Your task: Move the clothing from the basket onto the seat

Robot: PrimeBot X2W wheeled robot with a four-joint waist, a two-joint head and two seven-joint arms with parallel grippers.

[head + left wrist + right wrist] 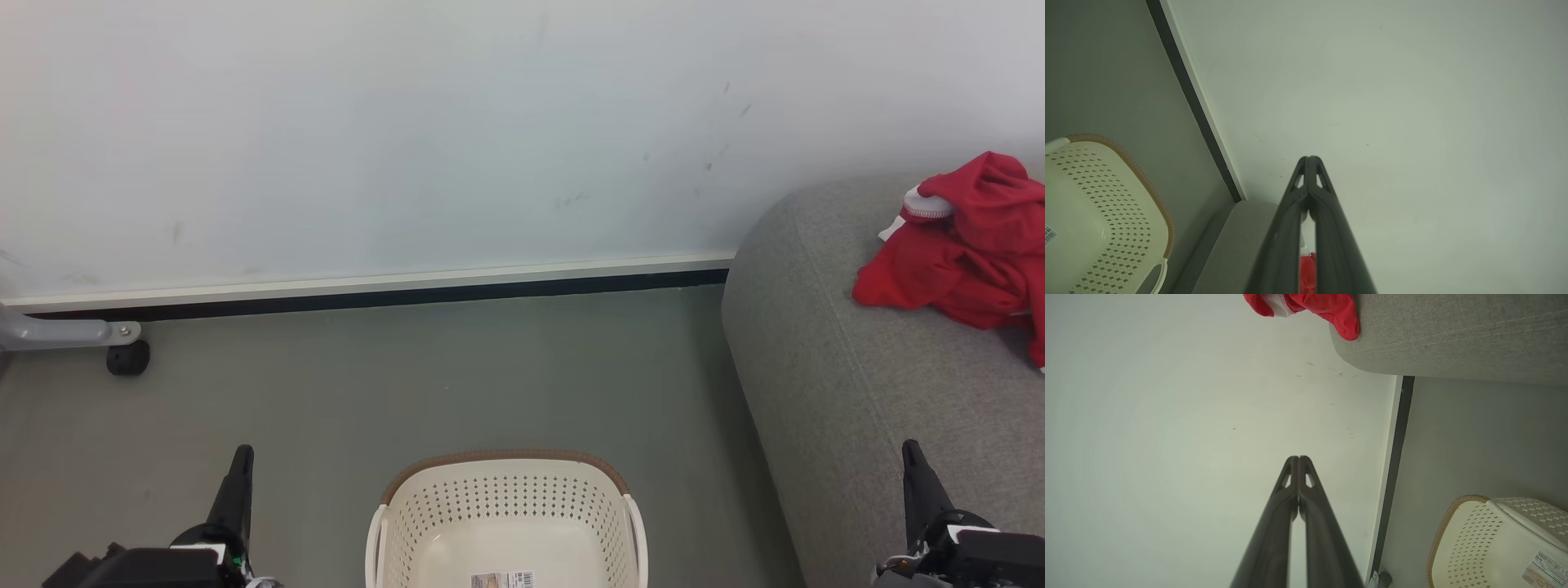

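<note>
1. Right now the clothing (963, 245) lies as a crumpled red heap with a bit of white striped trim on the seat (857, 392), at the upper right of the head view, cut off by the right edge.
2. Seat is grey woven fabric with a rounded end and takes up the right side of the head view down to the bottom edge.
3. Basket (506, 490) stands on the grey floor (408, 376) at bottom centre of the head view, near the seat's rounded end with a strip of floor between them. Its near part is cut off by the frame.
4. Visible inside of the basket is bare cream plastic with a label (502, 580) on the bottom, and a brown rim runs along the far edge.
5. Left gripper (242, 457) is at lower left of the head view, fingers pressed together and pointing up the frame, gripping nothing.
6. Right gripper (913, 451) is at lower right, in front of the seat, fingers likewise closed tight on nothing.
7. Left wrist view: closed tips meet against the white wall (408, 122); basket at lower left, and a sliver of red shows through the gap low between the fingers.
8. Right wrist view: closed tips against the wall, clothing on the seat at top centre, basket at lower right.
9. Baseboard (367, 287) runs across mid-frame in the head view, and a black caster (128, 358) on a grey leg sits at the left edge.
</note>
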